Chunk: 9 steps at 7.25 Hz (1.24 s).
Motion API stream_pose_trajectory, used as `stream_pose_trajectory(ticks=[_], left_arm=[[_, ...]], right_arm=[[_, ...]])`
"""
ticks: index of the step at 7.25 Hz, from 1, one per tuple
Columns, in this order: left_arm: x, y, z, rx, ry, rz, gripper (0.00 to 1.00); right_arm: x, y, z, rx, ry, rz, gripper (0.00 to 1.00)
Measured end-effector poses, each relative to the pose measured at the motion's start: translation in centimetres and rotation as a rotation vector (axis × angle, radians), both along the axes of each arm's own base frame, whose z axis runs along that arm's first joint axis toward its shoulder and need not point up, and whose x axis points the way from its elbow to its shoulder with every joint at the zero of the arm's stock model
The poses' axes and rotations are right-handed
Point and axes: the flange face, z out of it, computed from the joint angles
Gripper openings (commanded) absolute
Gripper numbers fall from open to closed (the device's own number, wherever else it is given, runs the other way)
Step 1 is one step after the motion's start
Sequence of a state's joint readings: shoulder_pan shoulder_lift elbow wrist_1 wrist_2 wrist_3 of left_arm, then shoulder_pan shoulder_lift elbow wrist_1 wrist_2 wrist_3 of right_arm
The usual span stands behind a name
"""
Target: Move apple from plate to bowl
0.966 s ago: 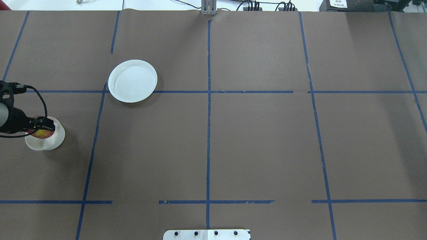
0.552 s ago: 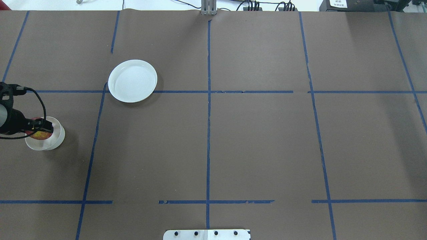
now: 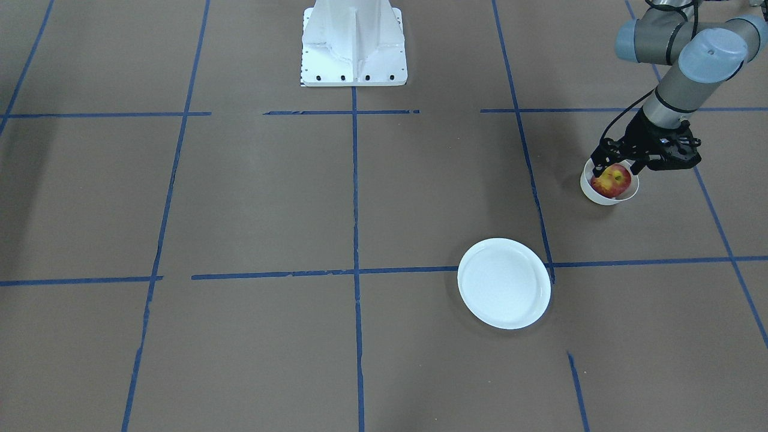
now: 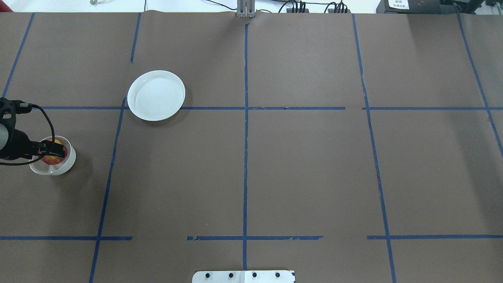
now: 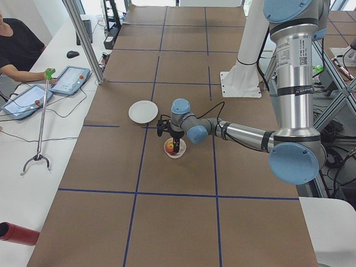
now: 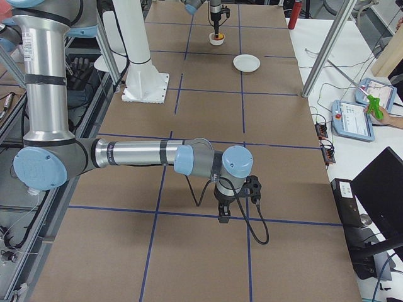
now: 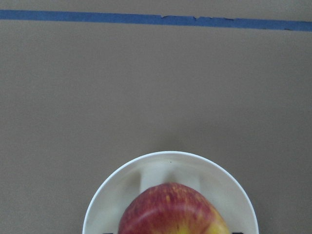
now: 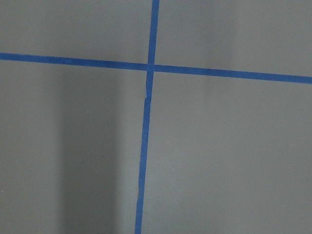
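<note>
brown paper covers the worktop (image 4: 298, 165), crossed by lines of blue tape (image 4: 245, 157). at the far left of the overhead view the left tool (image 4: 55, 149) reaches down into the white bowl (image 4: 63, 168), its fingers open around the red and yellow apple (image 3: 611, 180), which sits low inside the bowl. farther right, well apart, lies the white plate (image 4: 156, 95). the right tool (image 6: 223, 212) hangs over the worktop's right end, seen only from the side; i cannot tell how far open it is.
</note>
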<state>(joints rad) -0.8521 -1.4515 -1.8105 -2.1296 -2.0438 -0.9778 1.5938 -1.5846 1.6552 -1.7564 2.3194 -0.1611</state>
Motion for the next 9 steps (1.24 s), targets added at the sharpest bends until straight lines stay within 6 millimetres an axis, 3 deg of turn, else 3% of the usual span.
stream_pose_trajectory(ticks=[2,4,5,7,8,9], left_arm=[[-0.8,0.0,-1.6,0.02,0.018,-0.011,1.0],[-3.3,-1.3,-4.4,0.046,0.044,-0.047,1.0],[-5.3,-3.0,-5.7,0.075,0.044,-0.038,1.0],[-10.3,-8.4,-9.0,0.197,-0.031,0.045,1.0],[-13.0,-10.5,-9.8,0.264,-0.089,0.117,1.0],[-15.9,-11.6,-9.2,0.307,-0.128,0.173,1.0]], right_arm=[[0.0,0.0,0.0,0.0,0.0,0.0,1.0],[0.0,0.0,0.0,0.0,0.0,0.0,1.0],[0.0,0.0,0.0,-0.001,0.0,0.0,1.0],[0.0,0.0,0.0,-0.001,0.0,0.0,1.0],[0.0,0.0,0.0,-0.001,0.0,0.0,1.0],[0.0,0.1,0.1,-0.001,0.0,0.0,1.0]])
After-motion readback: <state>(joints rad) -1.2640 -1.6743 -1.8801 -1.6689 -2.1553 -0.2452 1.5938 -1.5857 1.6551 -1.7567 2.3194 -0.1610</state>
